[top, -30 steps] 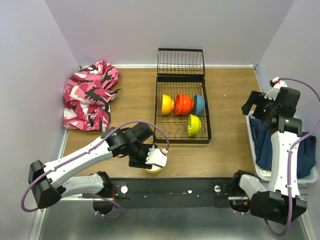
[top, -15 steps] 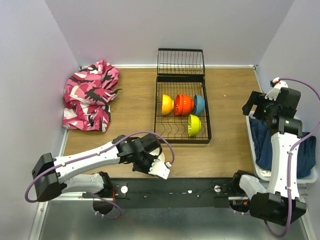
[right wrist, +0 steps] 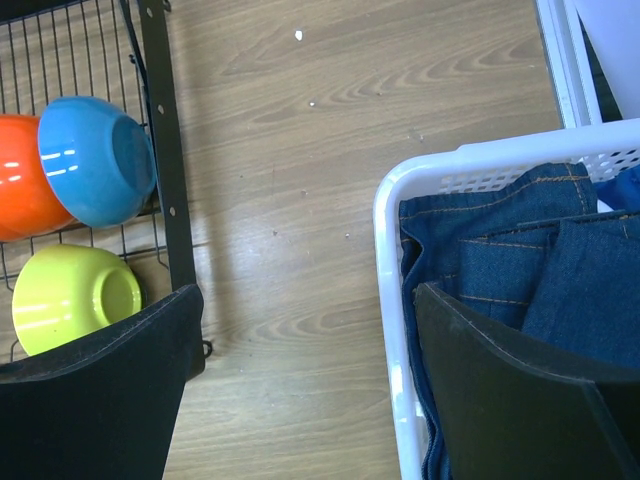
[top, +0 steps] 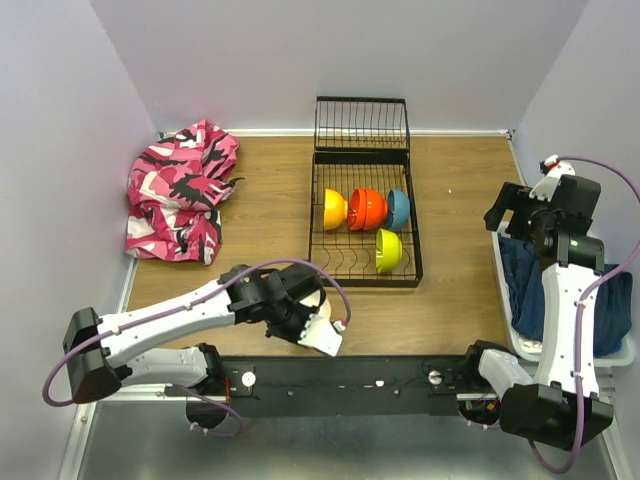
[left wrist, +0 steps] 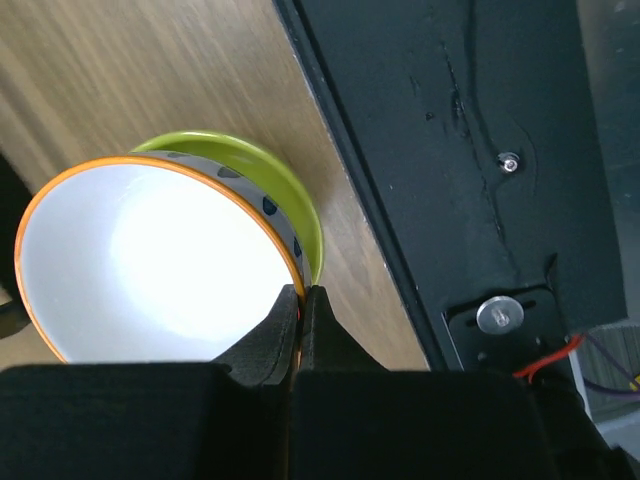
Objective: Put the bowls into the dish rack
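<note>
My left gripper (left wrist: 301, 292) is shut on the orange-edged rim of a cream-white bowl (left wrist: 150, 265) near the table's front edge. This bowl sits inside a lime green bowl (left wrist: 285, 190). From above, the left gripper (top: 312, 318) hides most of both. The black wire dish rack (top: 364, 282) holds an orange bowl (top: 334, 208), a red bowl (top: 368, 208), a blue bowl (top: 398, 209) and a lime green bowl (top: 388, 249) on their sides. My right gripper (right wrist: 308, 300) stands open and holds nothing, above bare wood between the rack and the basket.
A pink camouflage cloth (top: 180, 190) lies at the back left. A white basket (right wrist: 385, 230) of blue denim (right wrist: 520, 260) stands on the right. The rack's wire flap (top: 361, 123) stands up at the far end. The black base rail (top: 380, 385) runs along the near edge.
My left gripper has shifted slightly right toward the near edge and closed on the cream-white bowl's rim. The right arm has not moved.
</note>
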Tool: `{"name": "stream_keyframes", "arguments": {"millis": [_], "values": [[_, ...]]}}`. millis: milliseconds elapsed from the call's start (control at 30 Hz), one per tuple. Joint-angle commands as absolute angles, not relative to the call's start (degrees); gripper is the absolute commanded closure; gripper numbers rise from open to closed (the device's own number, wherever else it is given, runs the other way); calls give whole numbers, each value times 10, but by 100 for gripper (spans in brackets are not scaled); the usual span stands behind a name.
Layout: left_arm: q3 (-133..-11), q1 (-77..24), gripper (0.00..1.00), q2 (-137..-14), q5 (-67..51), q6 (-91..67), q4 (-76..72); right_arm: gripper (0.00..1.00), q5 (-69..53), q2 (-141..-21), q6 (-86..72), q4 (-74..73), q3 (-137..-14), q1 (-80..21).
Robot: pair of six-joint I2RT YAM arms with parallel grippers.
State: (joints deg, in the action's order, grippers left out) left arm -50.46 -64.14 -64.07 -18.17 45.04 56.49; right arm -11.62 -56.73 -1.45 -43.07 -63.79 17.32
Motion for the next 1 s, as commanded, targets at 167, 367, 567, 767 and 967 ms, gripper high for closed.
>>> {"name": "stream_keyframes", "arguments": {"millis": [167, 367, 567, 767, 967], "values": [[-731, -633, 100, -663, -213, 356, 565, 5, -109, -583, -18, -431, -650, 177], [-762, -557, 100, -734, -321, 177, 383, 5, -102, -605, -15, -446, -664, 177], [-649, -457, 100, -760, -410, -116, 46, 5, -86, -649, -6, -472, -702, 177], [-564, -409, 100, -819, -426, -318, -246, 6, -57, -679, 23, -479, -719, 177], [-545, -389, 100, -874, -392, -427, -355, 6, -24, -696, 32, -478, -706, 177]]}}
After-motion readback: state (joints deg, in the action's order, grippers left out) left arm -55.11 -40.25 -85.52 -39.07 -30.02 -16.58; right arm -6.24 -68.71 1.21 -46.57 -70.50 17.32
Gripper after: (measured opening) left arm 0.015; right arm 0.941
